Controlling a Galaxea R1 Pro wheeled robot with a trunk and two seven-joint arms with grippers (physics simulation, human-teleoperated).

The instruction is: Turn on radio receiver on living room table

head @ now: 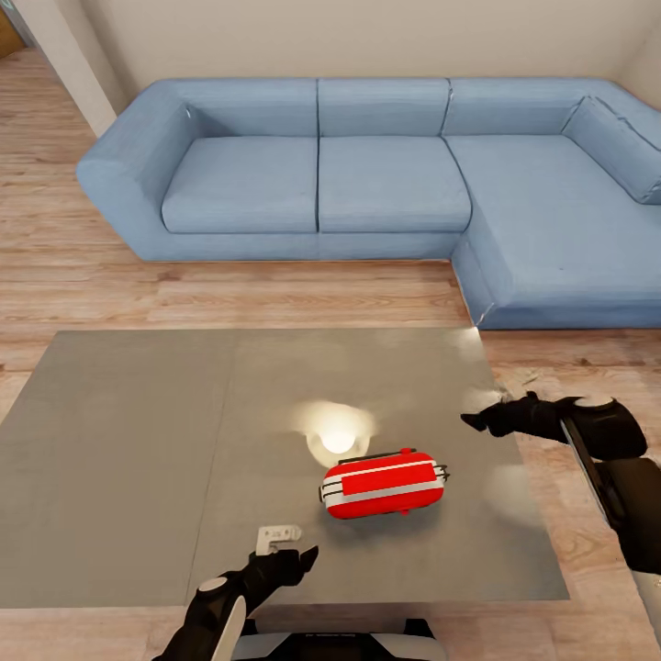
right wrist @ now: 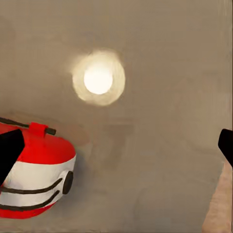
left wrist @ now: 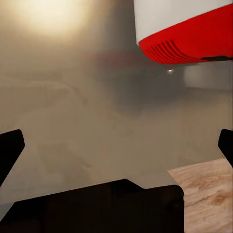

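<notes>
Red radio receiver (head: 383, 485) with silver band and red top handle, lying flat toward the near right of the glossy grey tabletop (head: 128, 459), just beside a bright lamp reflection, in the living room.

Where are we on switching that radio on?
Done: the robot is at the table, the radio receiver lying between both arms. In hand: left gripper and right gripper hover open, touching nothing. Left: reaching the radio and switching it on.
</notes>
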